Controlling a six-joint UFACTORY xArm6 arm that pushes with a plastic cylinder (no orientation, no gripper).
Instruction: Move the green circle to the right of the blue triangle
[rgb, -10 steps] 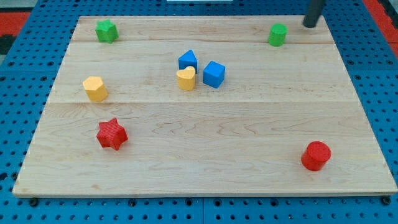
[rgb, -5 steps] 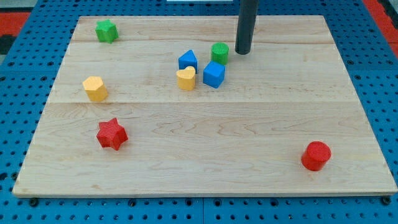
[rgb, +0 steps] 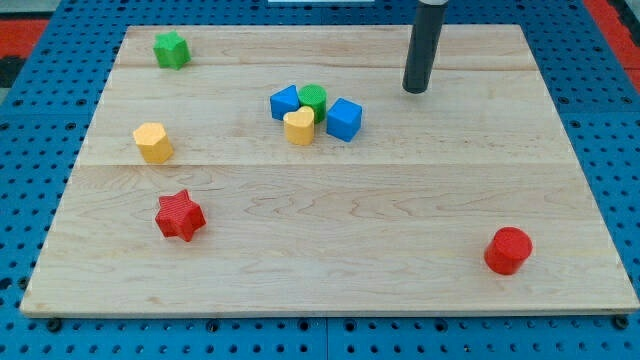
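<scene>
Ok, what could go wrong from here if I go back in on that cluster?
The green circle sits packed against the blue triangle, yellow heart and blue cube, so any push would likely shift all four. My tip stands apart to the view's right; coming straight in from there would probably hit the cube first, not the circle.

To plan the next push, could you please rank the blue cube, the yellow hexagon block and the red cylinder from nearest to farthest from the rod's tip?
From my tip:
1. Blue cube, just to the view's left of and below the tip.
2. Red cylinder, near the view's bottom right.
3. Yellow hexagon block, far to the view's left.
</scene>
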